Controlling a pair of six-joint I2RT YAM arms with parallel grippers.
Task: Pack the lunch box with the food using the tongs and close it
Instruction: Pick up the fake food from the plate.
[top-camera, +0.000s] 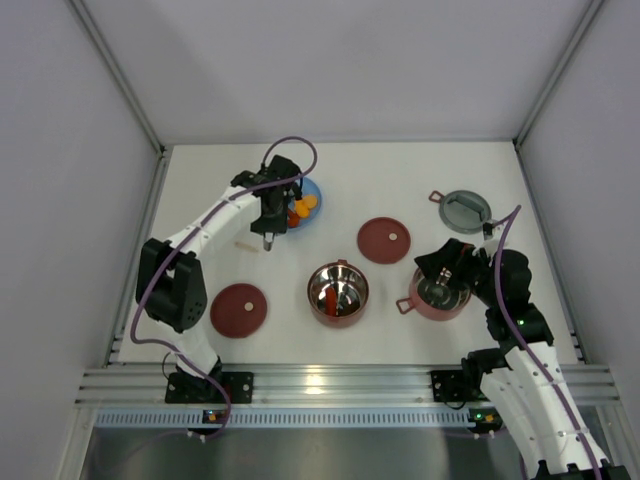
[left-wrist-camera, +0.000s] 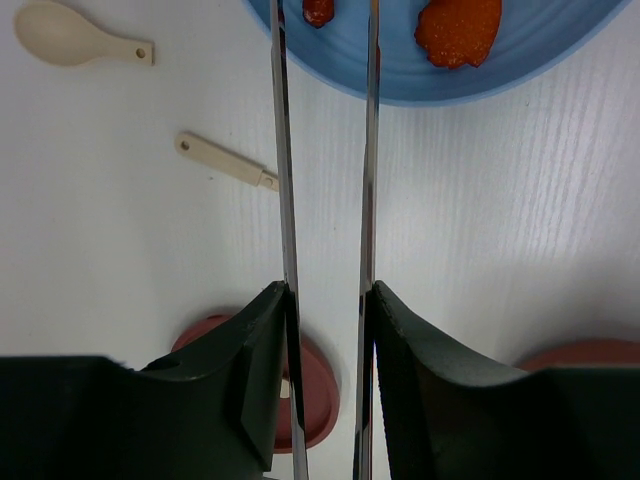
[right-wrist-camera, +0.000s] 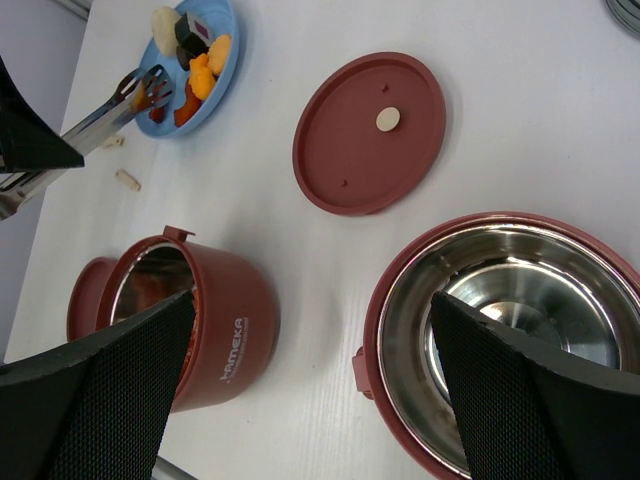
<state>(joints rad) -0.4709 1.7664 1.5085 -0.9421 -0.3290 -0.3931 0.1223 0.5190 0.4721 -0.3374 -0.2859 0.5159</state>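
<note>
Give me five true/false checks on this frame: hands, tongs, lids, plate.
1. The left hand grips the tongs, tips over the blue plate. True.
2. The right hand is shut on a bowl rim. False: the right hand is open and holds nothing.
3. Both maroon lids lie on the table, off the bowls. True.
4. The grey top lid covers the middle bowl. False: the grey top lid lies on the table at the far right; both bowls are uncovered.
5. The plate is bare. False: several food pieces lie on it.
</note>
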